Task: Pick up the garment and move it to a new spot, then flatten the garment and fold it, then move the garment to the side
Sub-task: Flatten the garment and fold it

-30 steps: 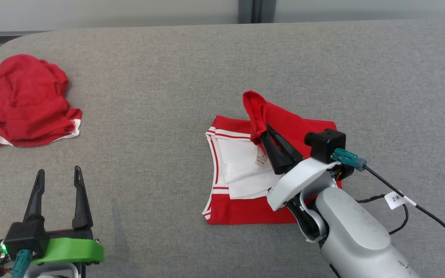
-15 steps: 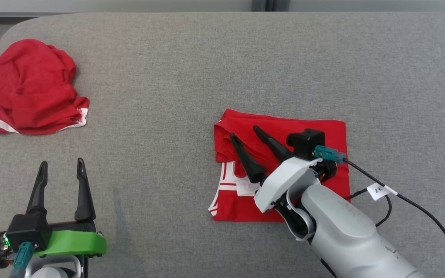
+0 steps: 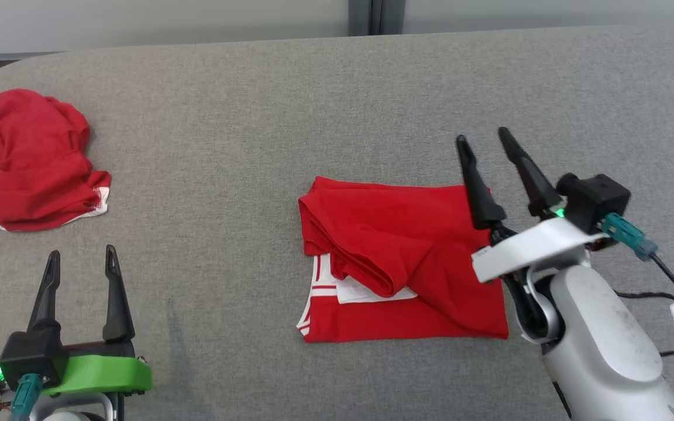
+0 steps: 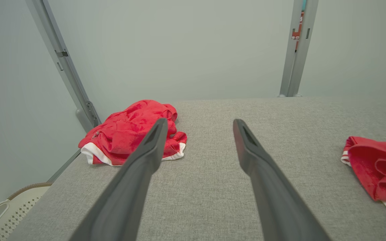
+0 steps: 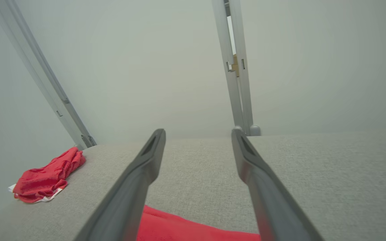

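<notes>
Across the grey bench [image 3: 243, 105], right of centre, the garment [image 3: 407, 234] lies folded into a rough red rectangle, with a loose flap rolled over its far-left part and middle, leaving the white-striped near-left corner bare. A second red heap [image 3: 21, 158] lies crumpled at the far left edge. Above the garment's far right corner the right hand [image 3: 481, 134] hovers, spread wide and holding nothing. At the near left the left hand [image 3: 81, 251] is wide and empty too. The cloth looks light, soft and limp, so lifted by one layer it would likely sag and unfold. Pinching all layers at a folded edge seems safest.
</notes>
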